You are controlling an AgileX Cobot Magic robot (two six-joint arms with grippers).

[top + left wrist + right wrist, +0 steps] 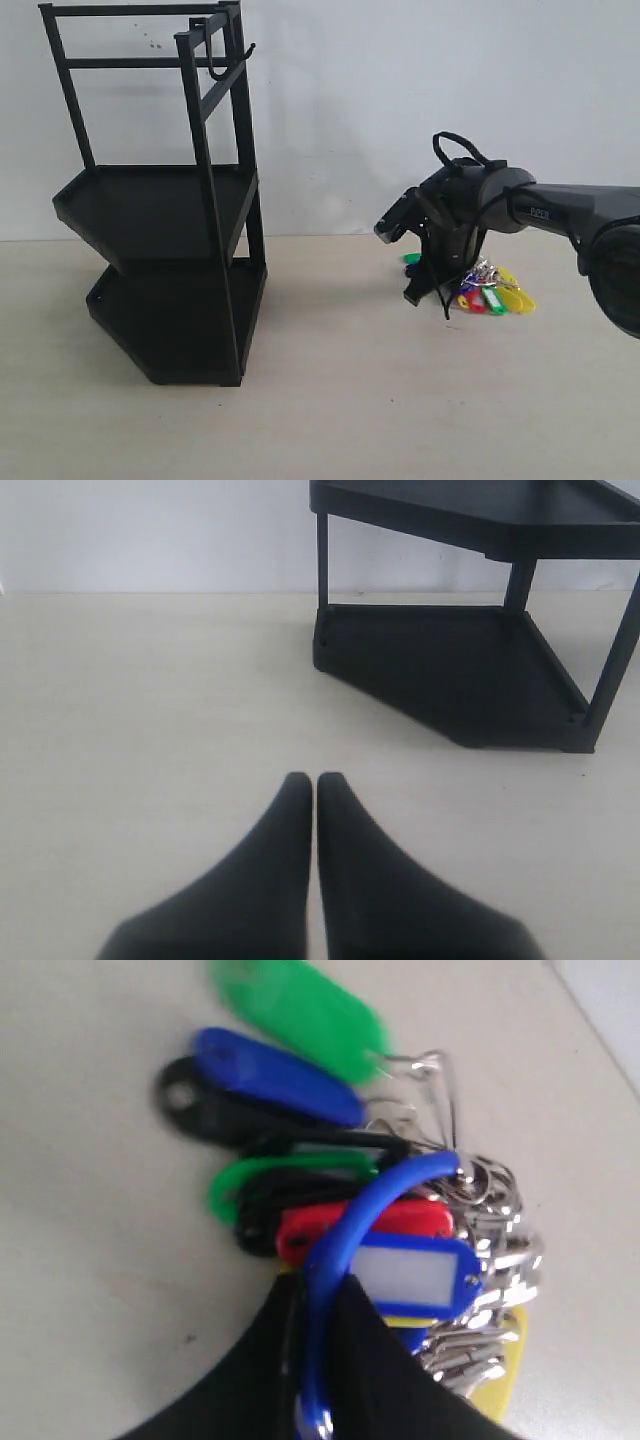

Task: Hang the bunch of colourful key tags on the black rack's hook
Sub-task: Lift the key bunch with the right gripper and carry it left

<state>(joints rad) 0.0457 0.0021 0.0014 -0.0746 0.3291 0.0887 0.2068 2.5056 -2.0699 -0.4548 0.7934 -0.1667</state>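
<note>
Key tag bunch (410, 1222): green, blue, red, black tags | right gripper (318, 1295) clamps blue loop (385, 1195)

You're looking at a staged robot test bench, lab-like, plain white wall (420, 90), bare pale table (350, 420), a black robot arm (580, 212) over it, lone black rack (160, 215) standing on it.

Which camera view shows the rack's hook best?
The exterior view: the hook stands out at the top of the black rack. The left wrist view shows only its shelves; the right wrist view shows neither.
</note>
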